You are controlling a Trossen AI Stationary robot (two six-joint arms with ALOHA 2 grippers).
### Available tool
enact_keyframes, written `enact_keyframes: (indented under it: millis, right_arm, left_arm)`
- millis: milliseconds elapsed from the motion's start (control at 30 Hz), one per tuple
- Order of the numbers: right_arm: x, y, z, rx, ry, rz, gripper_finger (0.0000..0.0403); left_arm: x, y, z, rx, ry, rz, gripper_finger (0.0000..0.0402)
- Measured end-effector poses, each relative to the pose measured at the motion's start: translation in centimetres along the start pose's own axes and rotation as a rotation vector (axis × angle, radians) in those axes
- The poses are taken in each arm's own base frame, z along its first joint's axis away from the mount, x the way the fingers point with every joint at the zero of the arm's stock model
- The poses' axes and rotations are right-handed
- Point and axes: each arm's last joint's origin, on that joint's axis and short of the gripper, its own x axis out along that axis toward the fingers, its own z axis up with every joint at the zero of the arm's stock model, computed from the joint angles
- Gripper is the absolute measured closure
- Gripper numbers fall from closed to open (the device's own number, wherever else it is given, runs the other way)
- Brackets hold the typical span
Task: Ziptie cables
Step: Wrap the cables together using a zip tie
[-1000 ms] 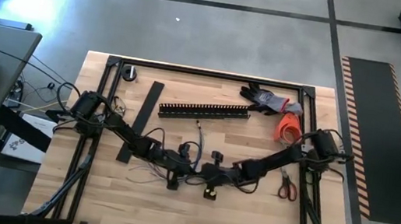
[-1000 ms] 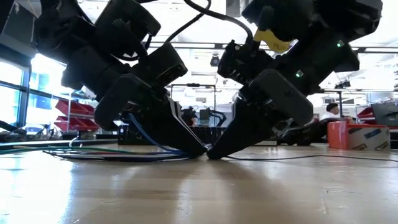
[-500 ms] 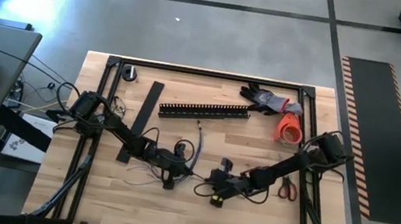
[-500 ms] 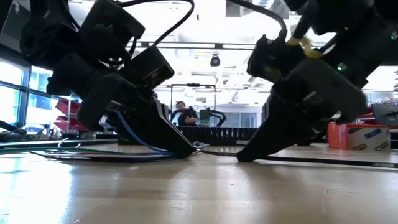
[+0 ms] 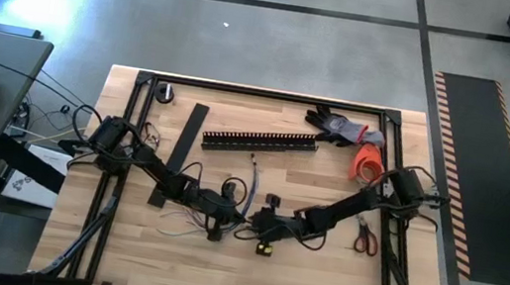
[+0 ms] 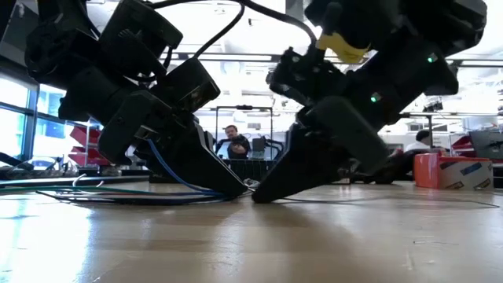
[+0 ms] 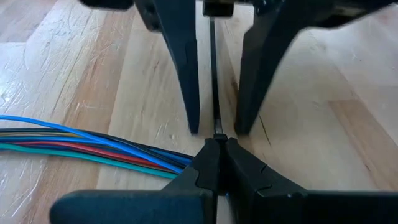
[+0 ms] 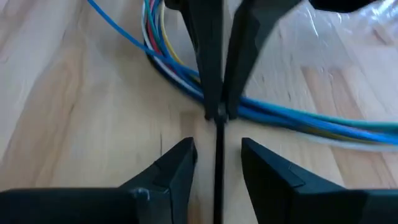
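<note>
The cables (image 7: 93, 142), thin blue, teal, red and white wires (image 8: 292, 118), lie on the wood and run under my left gripper's fingertips. The ziptie (image 7: 214, 74) is a hair-thin dark strip lying straight on the table (image 8: 218, 168). My left gripper (image 7: 217, 149), slanting down near the table's middle (image 5: 229, 217), is shut on it. My right gripper (image 8: 217, 163) faces it tip to tip (image 6: 258, 194). It is open, with one finger on each side of the strip and touching neither it nor the wires. My left gripper pinches the ziptie's end (image 8: 217, 116) between its two fingertips, right where the strip meets the cable bundle. The fingers slant down from the table's left and lie in line with the strip. The strip runs flat along the table away from them toward my right gripper.
A black slotted channel (image 5: 260, 142) and a flat black cover strip (image 5: 181, 152) lie farther back. Gloves (image 5: 342, 128) and an orange roll (image 5: 367, 163) sit near the far right corner, red-handled cutters (image 5: 366, 238) by the right edge. A person (image 6: 233, 143) shows in the room behind.
My right gripper drew away from my left gripper toward the table's right edge, then came back toward it and now stands tip to tip with it again.
</note>
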Motion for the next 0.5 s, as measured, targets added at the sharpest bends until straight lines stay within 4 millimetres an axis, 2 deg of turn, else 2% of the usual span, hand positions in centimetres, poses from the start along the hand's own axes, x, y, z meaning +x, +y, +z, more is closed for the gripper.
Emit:
enact_keyframes:
  millis: [167, 400, 500]
  right_arm:
    - [0.52, 0.04, 0.29, -0.021, -0.005, -0.009, 0.0297]
    - [0.59, -0.07, 0.08, -0.023, 0.02, -0.01, 0.0382]
    - [0.6, -0.12, 0.08, -0.018, 0.02, -0.015, 0.0397]
  left_arm:
    - [-0.01, -0.05, -0.01, 0.0, 0.0, -0.002, 0.0402]
    - [0.0, -0.1, 0.02, 0.0, -0.002, -0.004, 0.0402]
    - [0.0, -0.11, 0.02, 0.0, -0.002, -0.005, 0.0402]
